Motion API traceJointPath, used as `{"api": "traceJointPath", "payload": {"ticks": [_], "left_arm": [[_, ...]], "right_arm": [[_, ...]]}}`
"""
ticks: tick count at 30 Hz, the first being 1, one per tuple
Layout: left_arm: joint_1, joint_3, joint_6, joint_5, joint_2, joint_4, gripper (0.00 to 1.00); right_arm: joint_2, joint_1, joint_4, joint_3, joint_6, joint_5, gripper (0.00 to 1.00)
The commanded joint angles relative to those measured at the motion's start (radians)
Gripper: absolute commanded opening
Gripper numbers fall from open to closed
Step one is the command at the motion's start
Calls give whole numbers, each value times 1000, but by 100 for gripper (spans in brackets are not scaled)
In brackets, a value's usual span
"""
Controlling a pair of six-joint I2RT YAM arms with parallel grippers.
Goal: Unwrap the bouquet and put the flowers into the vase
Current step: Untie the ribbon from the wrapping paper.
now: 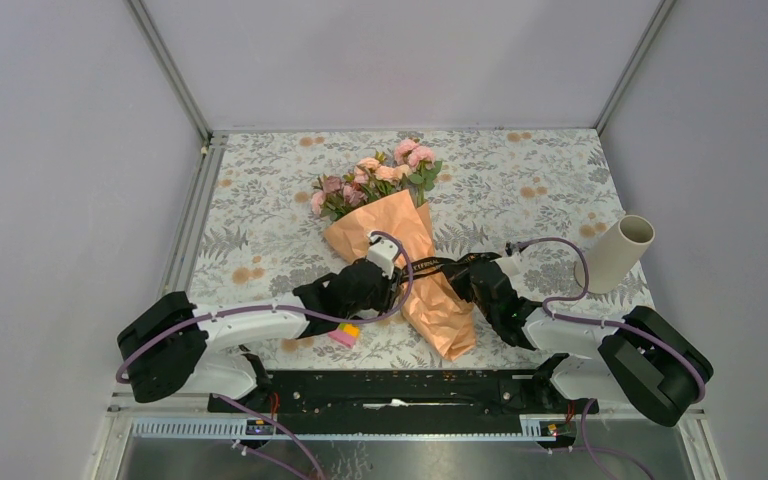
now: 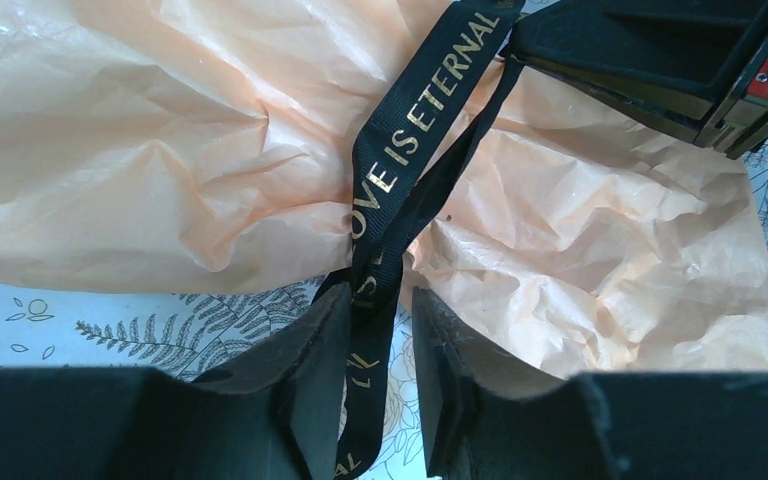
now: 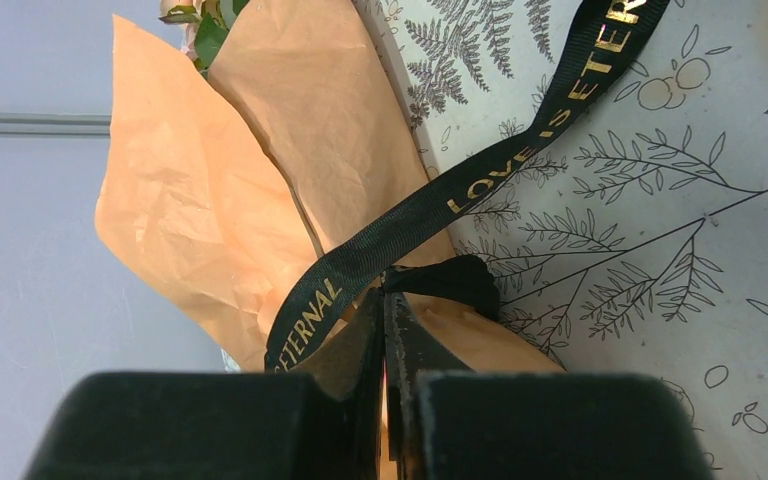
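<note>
Bouquet (image 1: 400, 262) is lying flat in the middle of the top view, on the floral bench (image 1: 520, 170). The orange paper cone points down toward the arms, and the flowers (image 1: 375, 178) stick out of the top end, pink and peach with green leaves. The vase (image 1: 620, 252) is way over on the right side of the frame, well apart from the bouquet; it's a cream tube leaning with its open mouth toward the upper right. Both arms meet at the narrow waist of the wrap, where the black ribbon (image 2: 400, 170) with gold lettering is. The right hand (image 3: 385, 300) is closed tight, and as far as I can see it's pinching the ribbon right at its tips; in the left wrist view it sits at the upper right with the ribbon running into it. The left hand (image 2: 380, 295) is partly open, fingers straddling the ribbon at the lower edge of the paper. The ribbon hugs the left-of-frame finger, and there's a visible gap to the other one.
</note>
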Motion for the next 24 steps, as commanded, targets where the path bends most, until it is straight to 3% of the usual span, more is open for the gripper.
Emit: {"api": "traceJointPath", "payload": {"ticks": [1, 4, 10, 24], "left_arm": [[-10, -2, 8, -6, 0, 52, 30], [-14, -2, 6, -19, -12, 46, 17], [-18, -19, -10, -53, -50, 17, 2], [-17, -163, -100, -140, -236, -55, 0]], "right_arm": [[5, -8, 29, 6, 11, 26, 0], [4, -7, 29, 5, 11, 27, 0], [5, -8, 30, 0, 14, 42, 0], [-21, -10, -2, -10, 11, 88, 0]]}}
